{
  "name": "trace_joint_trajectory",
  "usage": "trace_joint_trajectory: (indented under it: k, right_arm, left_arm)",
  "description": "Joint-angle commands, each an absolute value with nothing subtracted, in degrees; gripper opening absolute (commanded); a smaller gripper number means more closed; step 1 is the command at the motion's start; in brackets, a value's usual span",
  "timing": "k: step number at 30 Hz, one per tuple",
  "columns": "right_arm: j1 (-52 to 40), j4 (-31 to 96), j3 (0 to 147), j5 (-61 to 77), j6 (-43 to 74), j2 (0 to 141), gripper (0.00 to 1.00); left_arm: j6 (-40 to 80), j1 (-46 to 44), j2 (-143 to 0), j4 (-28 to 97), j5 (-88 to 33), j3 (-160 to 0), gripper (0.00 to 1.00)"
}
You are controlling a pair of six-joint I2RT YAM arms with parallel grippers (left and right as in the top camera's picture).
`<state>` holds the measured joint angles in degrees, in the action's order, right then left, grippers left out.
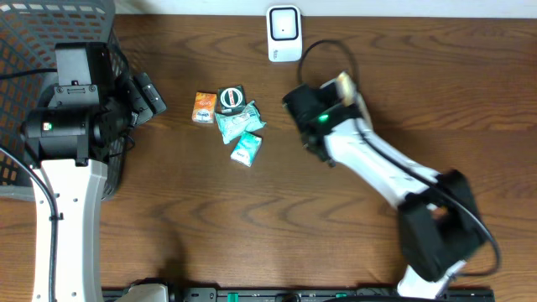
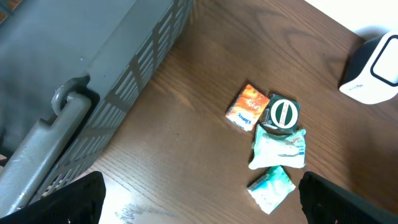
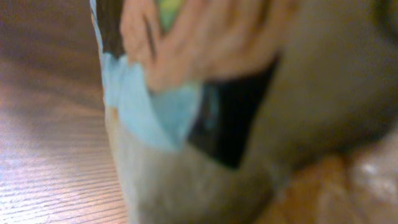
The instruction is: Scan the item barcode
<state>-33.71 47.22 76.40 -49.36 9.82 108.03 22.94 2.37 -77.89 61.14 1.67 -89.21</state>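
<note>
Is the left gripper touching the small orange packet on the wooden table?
Apart. The overhead view shows bare wooden table between the left gripper and the small orange packet.

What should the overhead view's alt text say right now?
The right hand is shut on a tan packet near the white scanner. Four small items lie mid-table; the left hand hangs open beside the grey basket.

Grey mesh basket (image 1: 21,42), wooden table (image 1: 252,210)
</note>
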Motion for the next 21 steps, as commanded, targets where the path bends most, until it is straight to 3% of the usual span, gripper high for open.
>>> trace_joint_trajectory:
  k: [1,5,11,13,16,21]
  right_arm:
    - [-38.41,47.35,76.05,-55.40,11.40,112.55,0.01]
    - [-43.20,47.35,76.05,-53.30,13.78,114.67,0.17]
    - [-47.13,47.75,79.96,-34.33,15.88,113.49,0.52]
    - [-46.59,49.32,82.85,-28.47,15.90,112.81,0.60]
    - [-44.25,53.49,87.68,-23.92,15.84,111.48,0.82]
    - [-36.47,62.13,95.92,-22.94,14.06,109.49,0.99]
  left_arm:
    - [23.46,2.61,-77.56,61.25,2.00,-89.21,0.98]
    - [23.44,2.61,-77.56,61.25,2.00,-89.21,0.98]
    - [23.44,2.61,-77.56,61.25,2.00,-89.21,0.98]
    - [23.44,2.61,-77.56,61.25,2.00,-89.21,0.98]
    - [23.46,2.61,-77.56,61.25,2.00,-89.21,0.98]
    - [23.44,2.61,-77.56,61.25,2.00,-89.21,0.98]
